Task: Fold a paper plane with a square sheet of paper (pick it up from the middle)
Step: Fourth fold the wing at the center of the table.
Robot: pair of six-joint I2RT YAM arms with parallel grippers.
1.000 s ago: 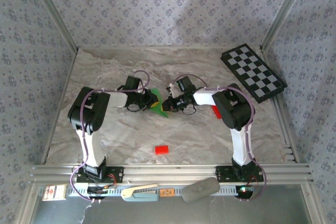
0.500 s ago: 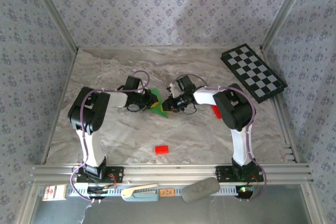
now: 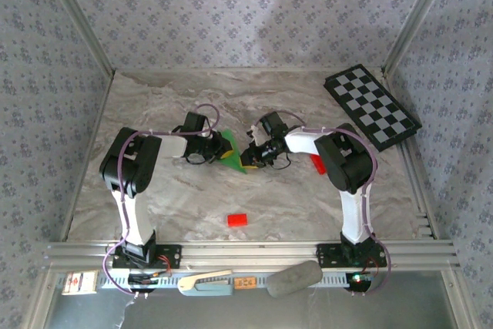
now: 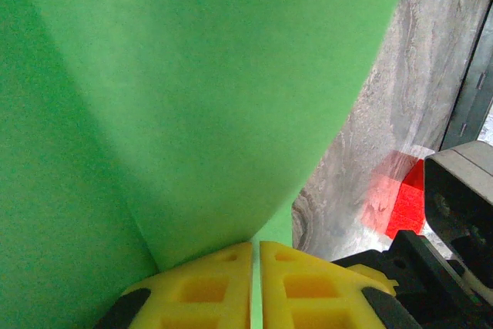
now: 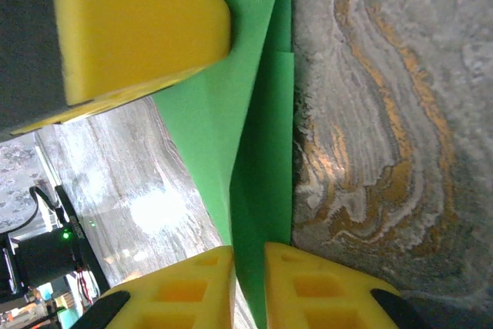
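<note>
The bright green sheet of paper is folded into a pointed, layered shape and hangs between my two grippers just above the table's middle. My left gripper is shut on its left side. In the left wrist view the yellow fingertips pinch a thin edge of the paper at the gripper. My right gripper is slightly open on the right side. In the right wrist view a folded layer of the paper runs between the pads of the gripper, and the left gripper's finger is at the top left.
A small red block lies on the marble table in front of the grippers. A red wedge piece lies by the right arm, seen as a red wedge from the left wrist. The checkerboard rests at the back right.
The right gripper has shifted slightly to the right with the paper's edge in it. The left gripper has held still.
</note>
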